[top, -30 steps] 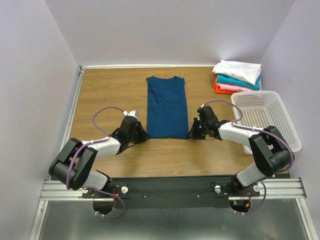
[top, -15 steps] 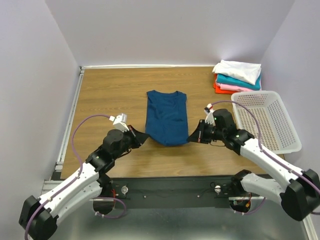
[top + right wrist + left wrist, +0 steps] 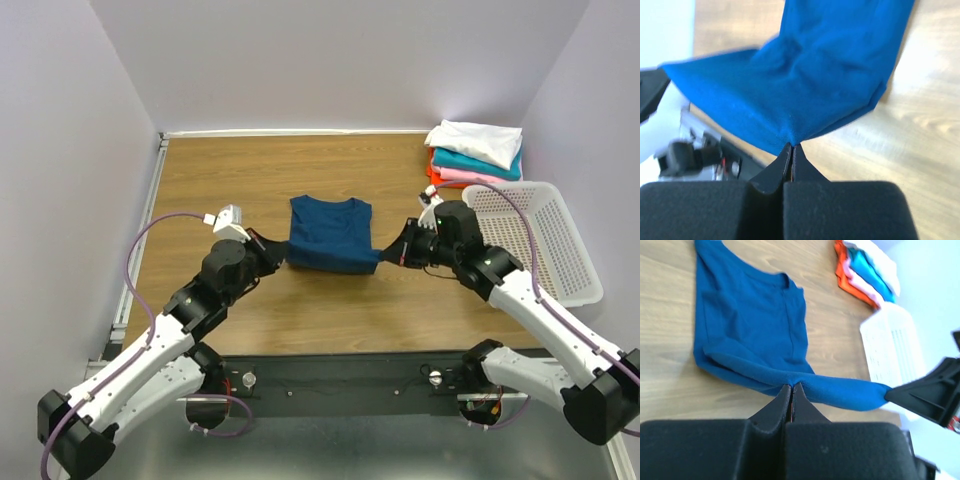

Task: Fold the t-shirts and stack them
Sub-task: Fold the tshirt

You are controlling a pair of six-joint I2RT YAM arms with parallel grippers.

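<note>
At the left of the top view, my left gripper (image 3: 274, 258) is pinched fully closed on the lower-left hem corner of the navy t-shirt (image 3: 330, 230). The left wrist view shows only a thin edge of cloth between its tips, so a sharp tug could pull it free.

Mid-frame, the shirt lies on the desk (image 3: 220, 170) with its collar toward the top of the frame and its hem lifted and doubled over. If one arm leads the other, I judge the fold will land skewed, or the bottom layer will drag and bunch.

Right of it, my right gripper (image 3: 392, 256) is clamped just as tight on the other hem corner. Its arm passes near the white basket (image 3: 545, 250), which a wide swing could knock.

At the upper right, the folded t-shirts (image 3: 475, 150) sit stacked, well apart.
</note>
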